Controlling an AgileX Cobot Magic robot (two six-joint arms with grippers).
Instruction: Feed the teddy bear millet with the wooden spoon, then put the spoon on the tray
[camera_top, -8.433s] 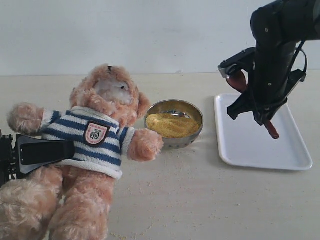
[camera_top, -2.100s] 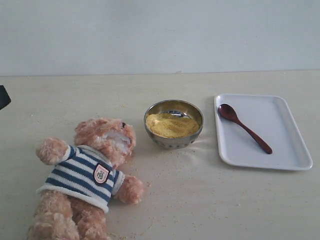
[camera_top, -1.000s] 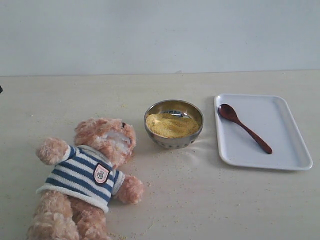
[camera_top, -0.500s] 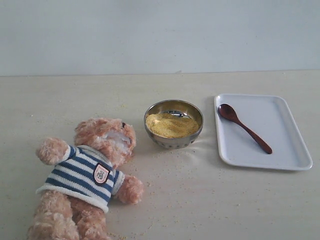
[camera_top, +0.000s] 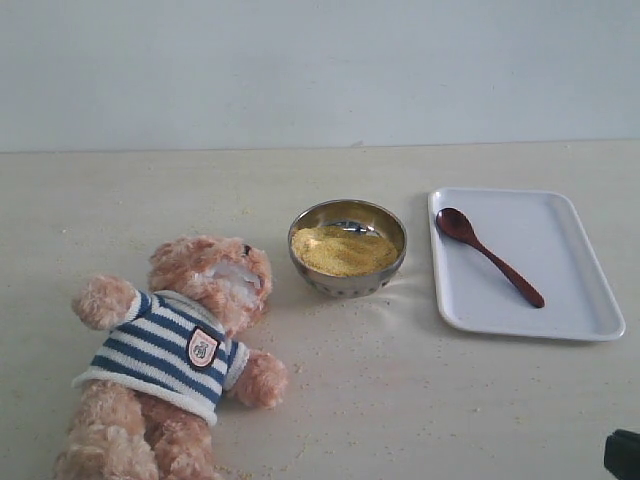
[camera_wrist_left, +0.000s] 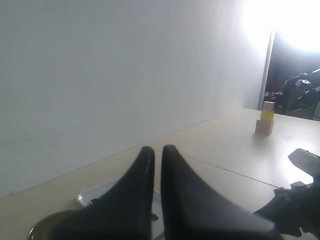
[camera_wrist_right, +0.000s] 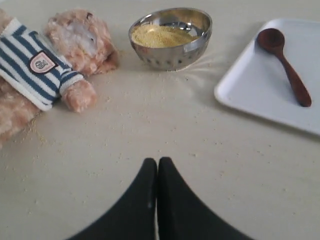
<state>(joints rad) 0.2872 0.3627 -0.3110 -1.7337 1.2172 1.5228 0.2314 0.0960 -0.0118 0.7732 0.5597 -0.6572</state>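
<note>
Spoon (camera_top: 490, 256) lies on the tray (camera_top: 570, 270), scoop end toward the wall, handle angled out to the front, so that bit looks done. Bear (camera_top: 175, 340) is flat on its back on the table (camera_top: 420, 400), with loose grains around it. Millet (camera_top: 342, 250) sits heaped in the steel bowl (camera_top: 348, 285), between bear and tray. Left gripper (camera_wrist_left: 156, 150) is closed up with nothing in it, facing the wall. Right gripper (camera_wrist_right: 157, 162) is pinched closed too, empty, over the table.

steel bowl (camera_top: 346, 284), pale table (camera_top: 430, 400), stacked blocks (camera_wrist_left: 265, 120)
</note>
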